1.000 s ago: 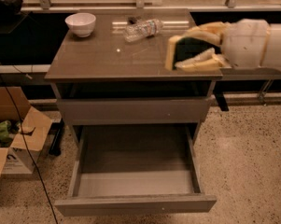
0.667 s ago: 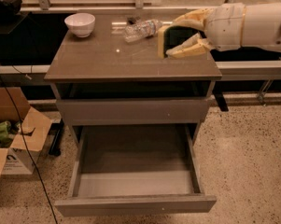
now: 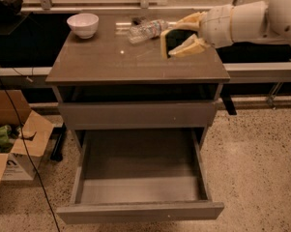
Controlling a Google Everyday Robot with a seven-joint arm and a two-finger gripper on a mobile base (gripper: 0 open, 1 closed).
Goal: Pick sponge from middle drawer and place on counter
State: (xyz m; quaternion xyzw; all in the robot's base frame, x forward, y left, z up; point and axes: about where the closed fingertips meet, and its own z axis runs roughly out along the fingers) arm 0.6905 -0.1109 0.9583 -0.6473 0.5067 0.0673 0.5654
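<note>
My gripper (image 3: 176,43) hangs over the right part of the counter (image 3: 111,62), its cream fingers (image 3: 187,50) pointing left. It is shut on the sponge (image 3: 176,38), a dark green pad that sits between the fingers well above the counter top. The arm comes in from the right edge. The middle drawer (image 3: 140,210) is pulled wide open below, and its pale grey floor (image 3: 140,190) is bare.
A white bowl (image 3: 83,24) stands at the counter's back left. A clear plastic bottle (image 3: 147,29) lies at the back middle, just left of the gripper. A shut grey drawer front (image 3: 138,114) sits above the open one. A cardboard box (image 3: 14,149) and a cable lie on the floor at left.
The gripper has moved left and towards the back over the counter, carrying the sponge, and now sits closer to the bottle. The drawer, bowl and bottle have not moved.
</note>
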